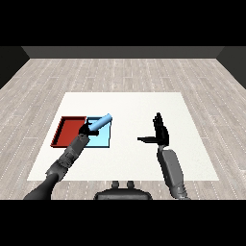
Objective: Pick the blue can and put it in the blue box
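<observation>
The left hand, fingers curled round the tilted blue can, holds it over the blue tray, so lowering and releasing looks next; the right hand hangs open.

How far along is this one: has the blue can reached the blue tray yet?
Pick looks done: the left hand is curled round the blue can, holding it tilted over the light blue tray. Left to do: lower and release it there. The right hand is open and idle, apart from both trays.
</observation>
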Available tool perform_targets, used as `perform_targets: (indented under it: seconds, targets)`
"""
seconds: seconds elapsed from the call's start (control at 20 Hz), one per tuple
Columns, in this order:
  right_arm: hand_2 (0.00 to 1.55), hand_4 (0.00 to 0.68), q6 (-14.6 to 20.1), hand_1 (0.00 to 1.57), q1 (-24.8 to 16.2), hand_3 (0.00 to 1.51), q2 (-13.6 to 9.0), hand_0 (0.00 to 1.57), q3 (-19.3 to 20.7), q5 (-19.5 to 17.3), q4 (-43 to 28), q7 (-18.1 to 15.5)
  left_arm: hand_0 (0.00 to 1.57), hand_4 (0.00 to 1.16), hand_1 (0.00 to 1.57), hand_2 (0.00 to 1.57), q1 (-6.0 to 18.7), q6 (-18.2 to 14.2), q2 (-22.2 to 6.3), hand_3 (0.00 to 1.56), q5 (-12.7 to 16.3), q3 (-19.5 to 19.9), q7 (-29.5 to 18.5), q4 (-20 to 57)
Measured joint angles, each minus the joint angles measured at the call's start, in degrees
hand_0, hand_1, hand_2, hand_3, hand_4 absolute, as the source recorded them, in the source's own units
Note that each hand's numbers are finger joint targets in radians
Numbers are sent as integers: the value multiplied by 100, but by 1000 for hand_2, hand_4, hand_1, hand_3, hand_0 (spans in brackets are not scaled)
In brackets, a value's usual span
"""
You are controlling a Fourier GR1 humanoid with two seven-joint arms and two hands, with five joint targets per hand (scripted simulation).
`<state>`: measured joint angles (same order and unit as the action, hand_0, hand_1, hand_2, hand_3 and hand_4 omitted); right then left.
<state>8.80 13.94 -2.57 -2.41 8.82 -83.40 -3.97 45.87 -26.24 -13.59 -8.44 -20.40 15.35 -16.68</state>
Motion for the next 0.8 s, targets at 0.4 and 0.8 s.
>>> perform_targets:
  seconds: [0.4,0.8]
  targets:
    - [0,0,-41,0,56,0,-1,0,196,100,340,-150,0,694,0,0,253,1274,298,0,56,116,146,872]
    - [0,0,-134,0,56,0,-57,0,290,112,503,-363,0,0,0,0,385,309,327,0,228,467,-58,1003]
